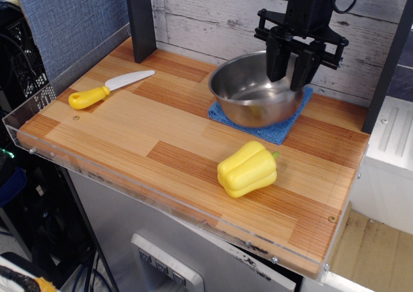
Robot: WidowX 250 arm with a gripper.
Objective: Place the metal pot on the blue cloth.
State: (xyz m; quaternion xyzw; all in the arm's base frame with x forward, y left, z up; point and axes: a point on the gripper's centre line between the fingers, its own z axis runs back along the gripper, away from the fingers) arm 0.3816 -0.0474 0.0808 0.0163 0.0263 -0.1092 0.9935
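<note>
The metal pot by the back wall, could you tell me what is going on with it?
The metal pot is still tilted, settling on the blue cloth at the back right of the wooden table. The gripper is above the pot's far rim with its fingers spread, not clamping it. The yellow pepper and toy knife lie apart, untouched.

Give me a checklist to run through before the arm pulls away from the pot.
1. Metal pot sits on the blue cloth: ok, cloth shows at its front and right.
2. Pot upright, rim level: not yet, still tilted and settling.
3. Tool released: ok, fingers spread with the back rim between them, apparently not clamped.
4. Fingers clear of the rim for a straight lift: cannot tell, one finger hangs inside the bowl and contact is unclear.
5. Yellow pepper out of the way: ok, it lies apart, in front of the cloth.
6. Toy knife out of the way: ok, far left on the board.
</note>
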